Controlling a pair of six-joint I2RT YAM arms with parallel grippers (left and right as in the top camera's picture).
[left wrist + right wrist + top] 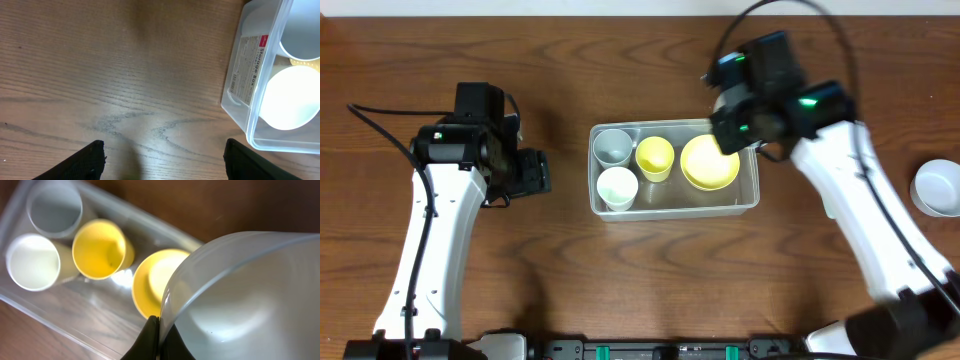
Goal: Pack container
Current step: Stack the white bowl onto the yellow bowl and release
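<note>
The clear container (675, 209) sits mid-table and holds a grey cup (612, 146), a white cup (617, 187), a yellow cup (655, 157) and a yellow bowl (710, 163). My right gripper (160, 335) is shut on the rim of a pale grey bowl (240, 295) and holds it above the container's right end, over the yellow bowl (150, 280). In the overhead view the right gripper (740, 120) hides that bowl. My left gripper (165, 160) is open and empty over bare wood, just left of the container (250, 65).
A white bowl (937, 187) stands on the table at the far right edge. The wooden table (520, 280) surrounds the container. The right arm reaches across the right side of the table.
</note>
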